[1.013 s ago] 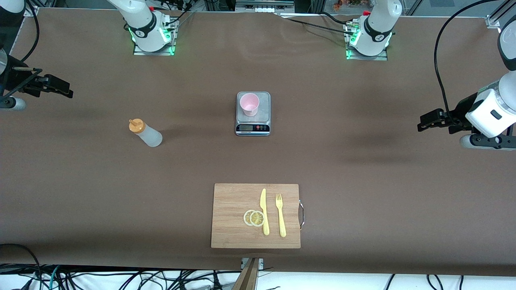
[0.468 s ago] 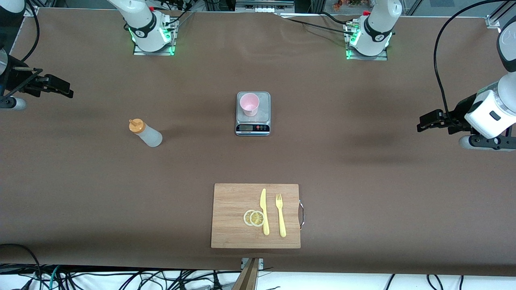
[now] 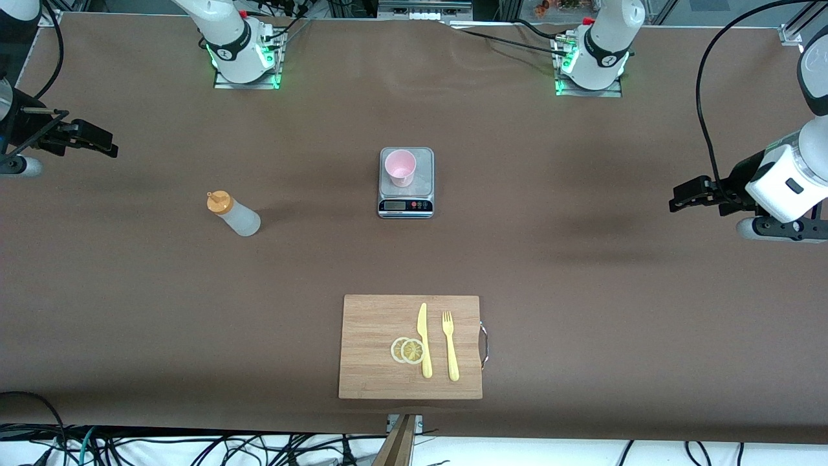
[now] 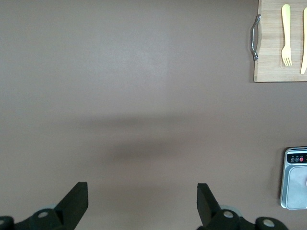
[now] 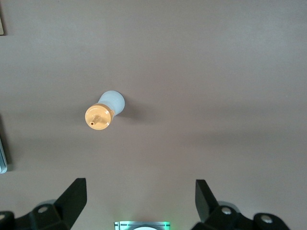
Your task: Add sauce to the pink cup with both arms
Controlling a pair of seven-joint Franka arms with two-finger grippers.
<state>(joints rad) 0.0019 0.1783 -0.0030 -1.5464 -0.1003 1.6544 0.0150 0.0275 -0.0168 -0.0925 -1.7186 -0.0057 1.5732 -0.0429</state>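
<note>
pink cup: pink cup (image 3: 400, 167) stands upright on the scale (image 3: 405, 197), mid-table; i cannot tell from up here whether any sauce sits in it.
sauce bottle: frosted sauce bottle (image 3: 233, 214) with its orange cap (image 5: 99, 117) stands upright on the bare table (image 3: 582, 278), well apart from the cup, toward the right arm's end and a little nearer the front camera than the scale.
key relation: bottle and cup lie along the table's length from each other; the bottle is on my right arm's half, so i judge that arm the closer one for it, and the cup sits about midway between my two arms.
right gripper: my right gripper (image 5: 139, 203) hangs high over the table's edge at its own end, fingers wide apart, clamped on nothing.
left gripper: my left gripper (image 4: 142, 206) hangs over bare table at its own end, fingers spread too, holding nothing.
stage: this layout fits either sauce yet to go in or the bottle set back down after pouring; i can't settle which.
views: right wrist view looks straight down the bottle's nozzle, which the front view only shows from the side; left wrist view catches a corner of the scale plus the cutting board (image 4: 280, 72) and its fork (image 4: 286, 33), but no cup and no bottle.
</note>
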